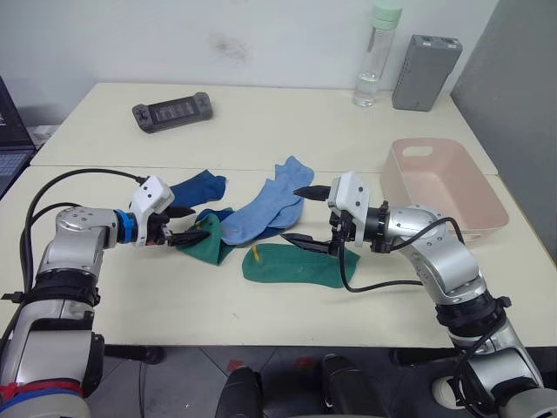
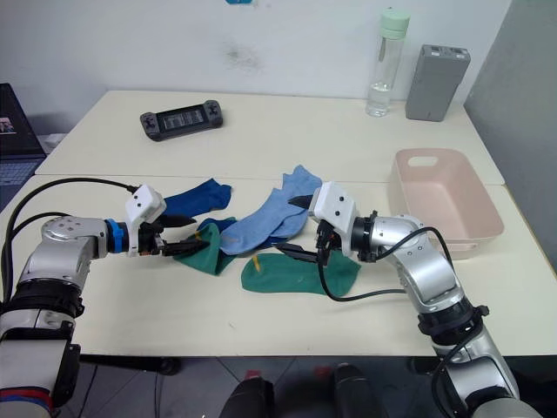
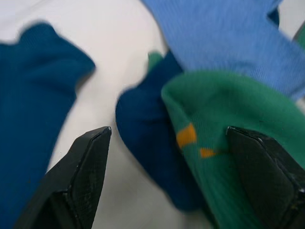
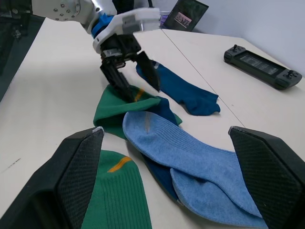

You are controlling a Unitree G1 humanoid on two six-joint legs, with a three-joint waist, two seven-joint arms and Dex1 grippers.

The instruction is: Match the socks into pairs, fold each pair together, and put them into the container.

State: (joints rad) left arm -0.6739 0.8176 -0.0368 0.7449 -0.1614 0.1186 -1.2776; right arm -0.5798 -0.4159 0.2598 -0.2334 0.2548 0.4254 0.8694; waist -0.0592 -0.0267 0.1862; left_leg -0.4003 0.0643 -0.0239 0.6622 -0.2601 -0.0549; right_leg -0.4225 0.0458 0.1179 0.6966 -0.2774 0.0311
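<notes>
Socks: crumpled green fabric sock [image 1: 202, 244] between spread left gripper [image 1: 187, 224] fingers; right gripper [image 1: 300, 214], fingers spread, over flat green sock [image 1: 291, 265].

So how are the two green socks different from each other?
The green sock by the right gripper lies flat and fully uncovered; the green sock between the left gripper's open fingers is bunched, partly under a light blue sock. Both are green with small yellow marks.
</notes>
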